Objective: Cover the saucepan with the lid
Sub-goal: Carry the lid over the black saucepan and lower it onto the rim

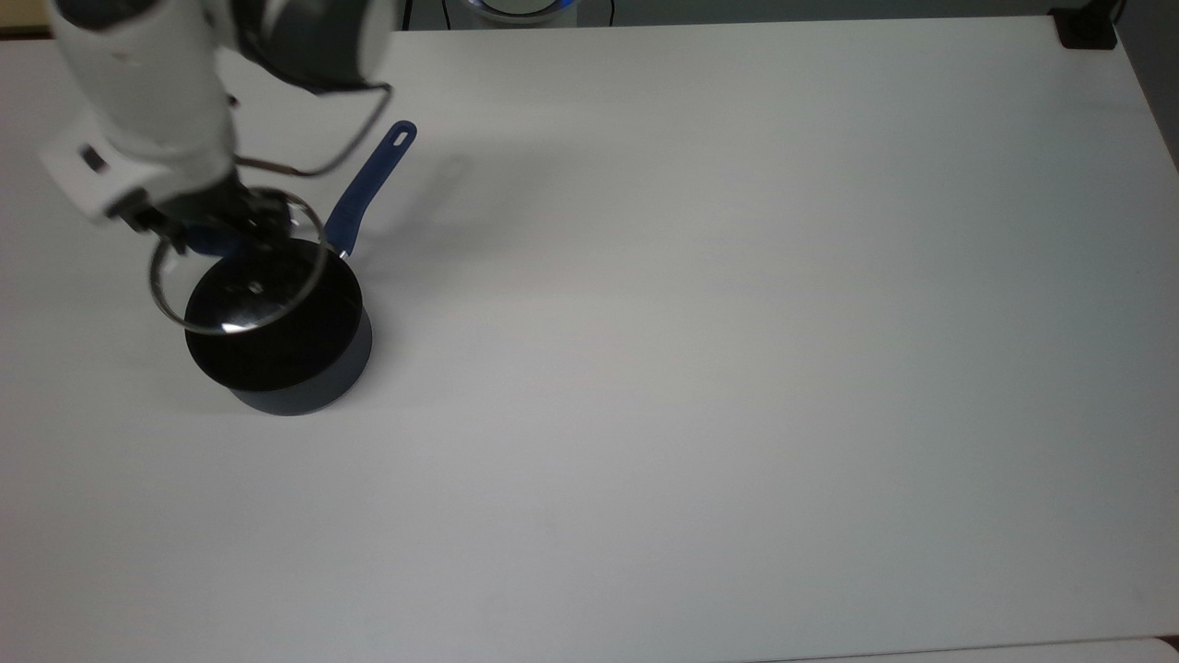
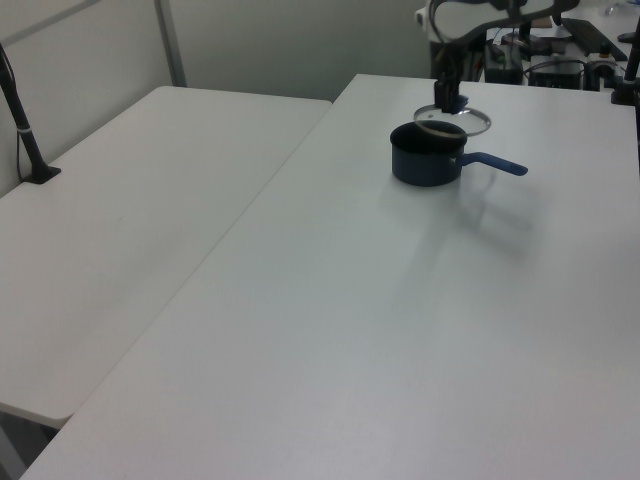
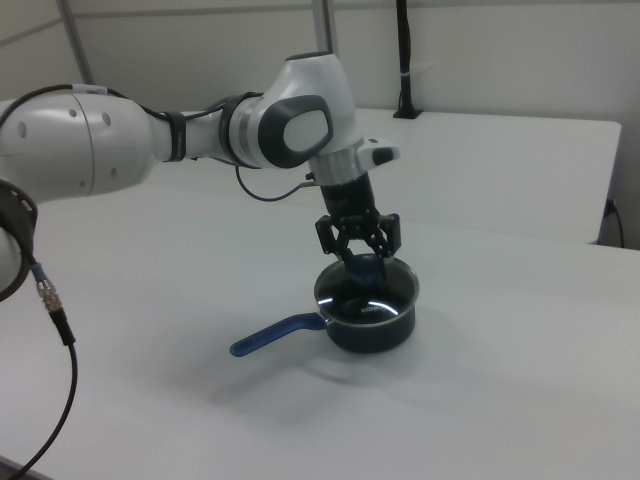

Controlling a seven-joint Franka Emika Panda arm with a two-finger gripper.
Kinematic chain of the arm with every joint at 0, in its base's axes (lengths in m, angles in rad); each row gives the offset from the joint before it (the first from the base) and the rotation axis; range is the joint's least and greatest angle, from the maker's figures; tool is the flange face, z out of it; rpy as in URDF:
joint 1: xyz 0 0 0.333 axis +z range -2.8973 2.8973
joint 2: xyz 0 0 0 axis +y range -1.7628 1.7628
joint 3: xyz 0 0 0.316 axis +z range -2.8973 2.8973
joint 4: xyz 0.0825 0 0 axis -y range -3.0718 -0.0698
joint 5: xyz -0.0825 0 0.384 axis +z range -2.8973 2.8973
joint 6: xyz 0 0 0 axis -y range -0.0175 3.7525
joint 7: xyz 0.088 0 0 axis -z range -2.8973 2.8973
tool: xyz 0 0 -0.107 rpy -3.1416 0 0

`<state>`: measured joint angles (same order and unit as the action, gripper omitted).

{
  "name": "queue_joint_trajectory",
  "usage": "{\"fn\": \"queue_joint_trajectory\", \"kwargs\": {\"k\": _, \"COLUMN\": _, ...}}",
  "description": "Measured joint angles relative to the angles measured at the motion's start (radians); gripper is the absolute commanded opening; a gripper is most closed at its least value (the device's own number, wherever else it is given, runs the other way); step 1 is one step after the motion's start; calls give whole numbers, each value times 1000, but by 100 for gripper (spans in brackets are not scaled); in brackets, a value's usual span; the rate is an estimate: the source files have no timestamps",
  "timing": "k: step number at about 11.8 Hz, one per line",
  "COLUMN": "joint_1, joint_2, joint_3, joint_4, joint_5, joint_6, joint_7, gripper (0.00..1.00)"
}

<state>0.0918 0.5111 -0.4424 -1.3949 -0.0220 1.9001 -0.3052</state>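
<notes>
In the top view the gripper (image 1: 214,235), clamped on the blue knob, holds the lid (image 1: 238,276) above the saucepan (image 1: 281,336), offset toward the top view's upper left. Carrying is done; centring and lowering remain. The lid seems slightly tilted. The table (image 1: 737,368) rightward lies open.

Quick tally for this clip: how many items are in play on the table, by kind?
Saucepan: 1
Lid: 1, held by the gripper over the pan
Total: 2
</notes>
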Motion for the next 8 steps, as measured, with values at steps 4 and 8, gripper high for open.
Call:
{"fn": "queue_joint_trajectory", "kwargs": {"k": 4, "joint_1": 38, "joint_2": 59, "joint_3": -2, "joint_4": 69, "joint_5": 0, "joint_6": 0, "joint_7": 15, "gripper": 34}}
{"fn": "queue_joint_trajectory", "kwargs": {"k": 8, "joint_1": 41, "joint_2": 95, "joint_3": -4, "joint_4": 79, "joint_5": -5, "joint_6": 6, "joint_7": 15, "gripper": 44}}
